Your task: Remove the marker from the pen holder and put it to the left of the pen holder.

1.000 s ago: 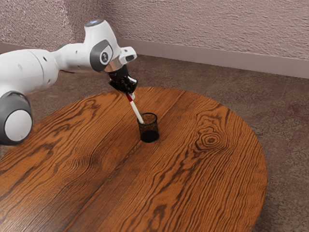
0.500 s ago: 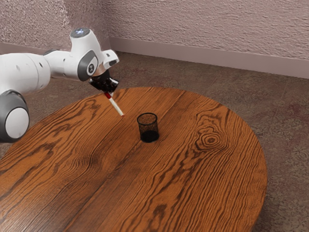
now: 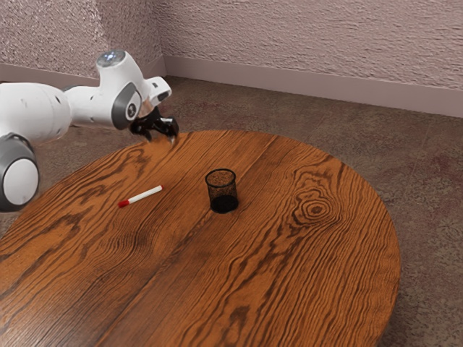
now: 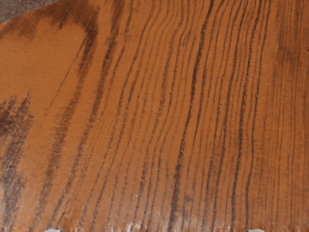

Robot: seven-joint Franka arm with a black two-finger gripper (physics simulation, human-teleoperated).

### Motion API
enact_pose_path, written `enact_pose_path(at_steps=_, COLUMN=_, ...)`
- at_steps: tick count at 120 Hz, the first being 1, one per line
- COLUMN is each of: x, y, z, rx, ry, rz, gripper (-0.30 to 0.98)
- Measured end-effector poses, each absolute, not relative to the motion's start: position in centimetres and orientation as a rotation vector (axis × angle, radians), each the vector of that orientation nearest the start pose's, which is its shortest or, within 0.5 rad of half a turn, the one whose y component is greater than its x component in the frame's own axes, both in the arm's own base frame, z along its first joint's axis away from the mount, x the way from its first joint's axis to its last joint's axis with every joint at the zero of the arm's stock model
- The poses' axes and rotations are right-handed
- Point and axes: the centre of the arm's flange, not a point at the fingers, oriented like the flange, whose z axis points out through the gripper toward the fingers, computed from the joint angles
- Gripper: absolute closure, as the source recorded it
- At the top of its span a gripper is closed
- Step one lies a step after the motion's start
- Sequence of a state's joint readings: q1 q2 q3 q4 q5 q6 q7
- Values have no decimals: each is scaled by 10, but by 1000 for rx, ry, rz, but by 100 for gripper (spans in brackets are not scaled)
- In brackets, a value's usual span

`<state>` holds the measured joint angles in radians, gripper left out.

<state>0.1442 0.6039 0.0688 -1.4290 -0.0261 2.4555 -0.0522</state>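
My gripper (image 3: 160,139) is raised over the table's far edge in the exterior view, its two fingers spread apart with nothing between them. The white marker with a red end (image 3: 145,195) lies flat on the wood, toward the exterior view's left from the pen holder and apart from it. Upright on the table stands the black mesh pen holder (image 3: 223,191), with nothing seen inside it. In the wrist view, two small pale fingertips show at the lower edge, wide apart, at either side of the gripper's gap (image 4: 154,230).
The round wooden table (image 3: 289,260) has its curved far edge beneath the hand. Brown carpet (image 3: 362,137) surrounds it, and a textured wall (image 3: 311,43) rises behind.
The marker has left the gripper and dropped onto the table, now lying flat. The gripper opened, after the hand carried the marker out of the holder toward the exterior view's left.
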Motion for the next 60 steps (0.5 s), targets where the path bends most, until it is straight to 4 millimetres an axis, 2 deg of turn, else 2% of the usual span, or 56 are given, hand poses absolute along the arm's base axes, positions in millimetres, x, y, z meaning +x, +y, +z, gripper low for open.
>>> enact_pose_path(at_steps=18, x=725, y=127, z=425, rx=-3061, ry=-376, rz=-519, gripper=10)
enact_pose_path(at_steps=40, x=702, y=83, z=474, rx=-3138, ry=-291, rz=-340, gripper=4)
enact_pose_path(at_steps=48, x=688, y=70, z=504, rx=-3150, ry=-263, rz=-302, gripper=3)
enact_pose_path(at_steps=55, x=678, y=60, z=546, rx=-3151, ry=-239, rz=-323, gripper=2)
enact_pose_path(at_steps=60, x=673, y=56, z=561, rx=-3155, ry=-228, rz=-308, gripper=2)
